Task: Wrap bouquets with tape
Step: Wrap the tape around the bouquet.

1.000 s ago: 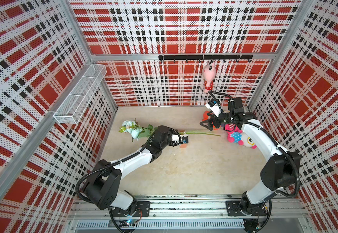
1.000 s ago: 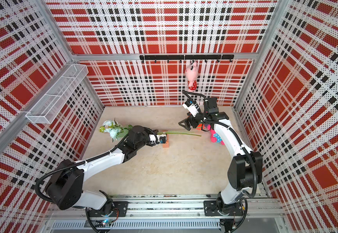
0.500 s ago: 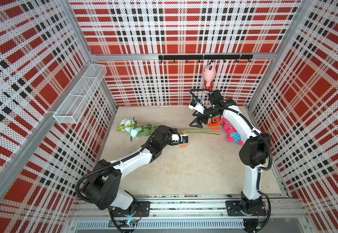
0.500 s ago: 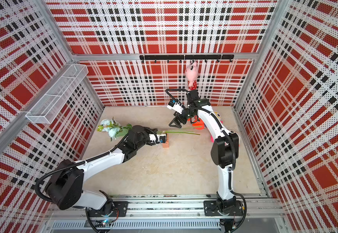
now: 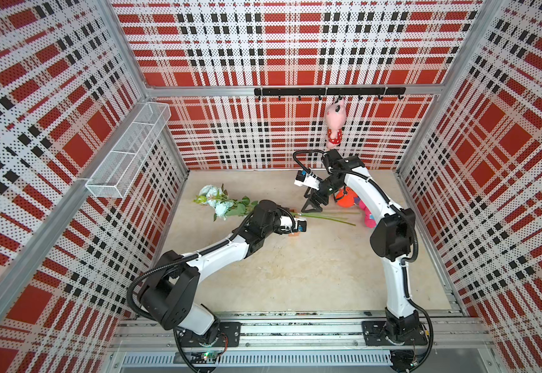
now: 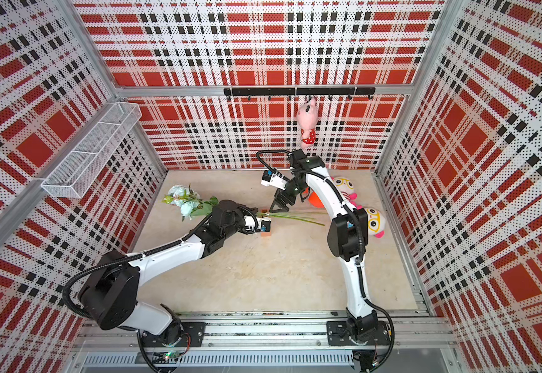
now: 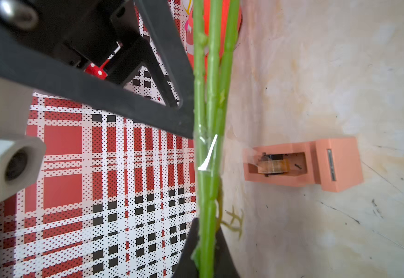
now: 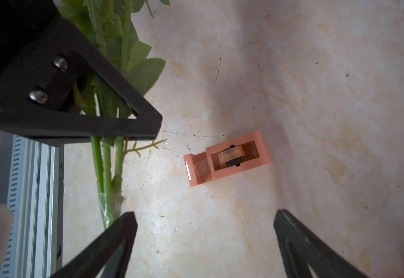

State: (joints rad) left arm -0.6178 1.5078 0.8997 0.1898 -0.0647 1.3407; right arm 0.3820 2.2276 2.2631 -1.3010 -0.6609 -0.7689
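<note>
Bouquet [image 5: 221, 209] stems pass just beside the tape dispenser [image 8: 227, 161], clamped in the closed left gripper [image 7: 207, 250]; the right gripper [image 8: 204, 215] gapes wide, empty, near the dispenser. Risk we note: the loose tape flap [image 7: 208, 156] may snag that gripper and peel. Versus a second ago, it has swung nearer the dispenser.

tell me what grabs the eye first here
Red plaid walls dominate, with a pink plush toy hanging from the back wall's hook rail. The left gripper is shut on a pale rose bouquet; the open right gripper hovers close by, a peach tape dispenser beside the stems.
</note>
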